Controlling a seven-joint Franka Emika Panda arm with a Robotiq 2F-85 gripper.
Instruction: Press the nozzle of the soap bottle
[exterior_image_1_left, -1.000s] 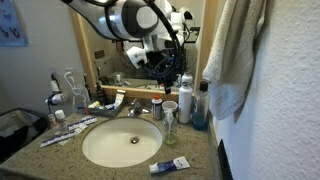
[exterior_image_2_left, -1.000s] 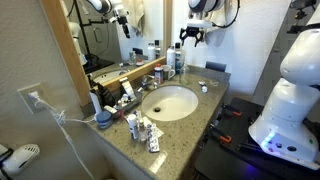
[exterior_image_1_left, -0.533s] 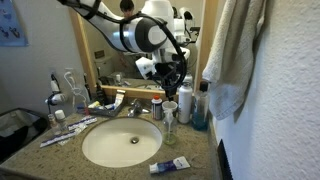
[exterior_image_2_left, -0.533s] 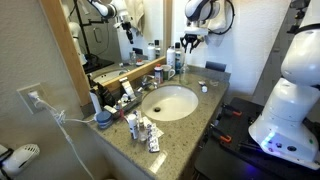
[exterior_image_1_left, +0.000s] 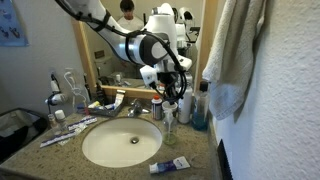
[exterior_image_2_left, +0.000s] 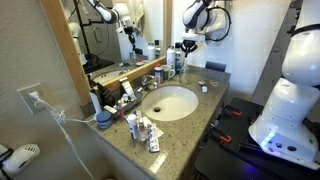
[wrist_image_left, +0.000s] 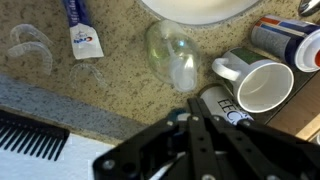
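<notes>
Item: gripper (wrist_image_left: 192, 118), fingers drawn together, empty, poised over the soap bottle (wrist_image_left: 228, 108).
Bottle just beside my fingertips, mug (wrist_image_left: 262, 88) beyond it. Risk: pressing off-centre, I slip off the nozzle and tip the bottle.

The tabletop (wrist_image_left: 110, 90) is granite, speckled tan, brown and black. The sink (exterior_image_1_left: 110, 148) is cream-white. The mug (wrist_image_left: 262, 88) is white, the comb (wrist_image_left: 30, 135) black, and the toothpaste tube (wrist_image_left: 84, 30) white with blue and red print. The soap bottle (wrist_image_left: 172, 52) is clear. The tool (wrist_image_left: 192, 112) is black.
</notes>
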